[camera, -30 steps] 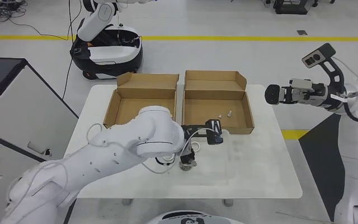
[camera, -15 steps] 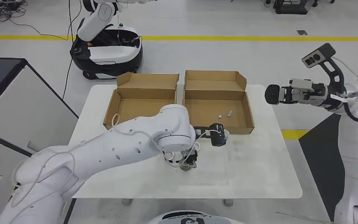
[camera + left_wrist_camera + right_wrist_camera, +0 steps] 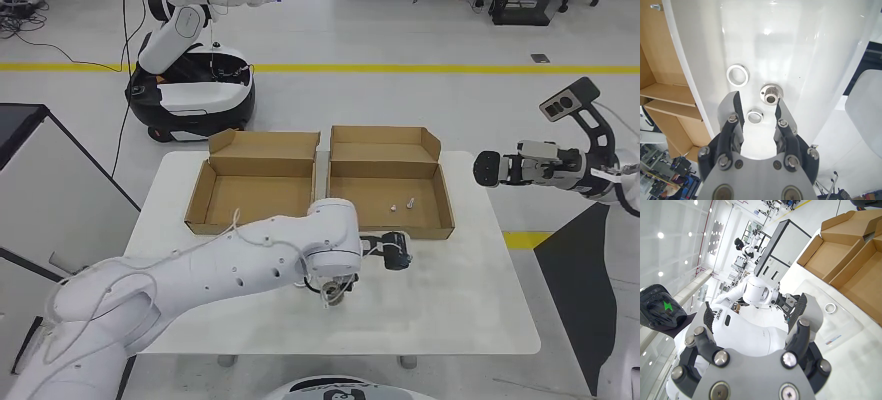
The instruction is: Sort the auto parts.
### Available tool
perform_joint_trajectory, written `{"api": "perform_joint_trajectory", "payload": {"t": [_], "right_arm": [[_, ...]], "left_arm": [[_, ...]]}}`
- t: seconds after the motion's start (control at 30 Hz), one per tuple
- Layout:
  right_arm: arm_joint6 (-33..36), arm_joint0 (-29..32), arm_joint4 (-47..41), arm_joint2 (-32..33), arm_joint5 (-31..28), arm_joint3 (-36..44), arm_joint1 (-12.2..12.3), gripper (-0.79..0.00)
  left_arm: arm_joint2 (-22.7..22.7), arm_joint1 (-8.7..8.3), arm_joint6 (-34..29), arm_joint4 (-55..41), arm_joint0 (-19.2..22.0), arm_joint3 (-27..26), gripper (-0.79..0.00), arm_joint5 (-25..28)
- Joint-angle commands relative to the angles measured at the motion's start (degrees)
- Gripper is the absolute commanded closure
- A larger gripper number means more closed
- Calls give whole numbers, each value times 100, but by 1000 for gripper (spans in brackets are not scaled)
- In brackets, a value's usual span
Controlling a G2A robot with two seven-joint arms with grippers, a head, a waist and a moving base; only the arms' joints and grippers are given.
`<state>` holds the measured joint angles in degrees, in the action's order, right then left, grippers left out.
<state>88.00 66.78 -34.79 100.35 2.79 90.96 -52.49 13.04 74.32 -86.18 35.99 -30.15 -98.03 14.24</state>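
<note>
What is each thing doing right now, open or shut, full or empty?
left gripper, open, empty, over the small ring.
right gripper, open, empty.
left box, open, empty.
right box, open, small parts inside.
large ring, flat on the table.
small ring, flat on the table.
flanged hub, flange down on the table.

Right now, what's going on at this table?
The robot is sorting metal parts. Its left gripper hangs open over a small ring on the white table, with a flanged hub and a larger ring close by. A cardboard box at the far edge holds a few small parts. The right gripper is open, off to the side.
</note>
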Motion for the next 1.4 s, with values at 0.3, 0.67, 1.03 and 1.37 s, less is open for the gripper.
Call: {"api": "perform_joint_trajectory", "payload": {"t": [0.3, 0.67, 1.03, 1.37], "right_arm": [[0, 0, 0, 0, 0, 0, 0, -785], [0, 0, 0, 0, 0, 0, 0, -785], [0, 0, 0, 0, 0, 0, 0, -785], [0, 0, 0, 0, 0, 0, 0, -785]], "left_arm": [[-246, 240, 87, 545, -60, 362, -286, 184], [-329, 499, 338, 979, -88, 835, -240, 375], [-330, 745, 368, 1265, -236, 1290, -179, 566], [-330, 924, 314, 1554, -320, 1560, -132, 588]]}}
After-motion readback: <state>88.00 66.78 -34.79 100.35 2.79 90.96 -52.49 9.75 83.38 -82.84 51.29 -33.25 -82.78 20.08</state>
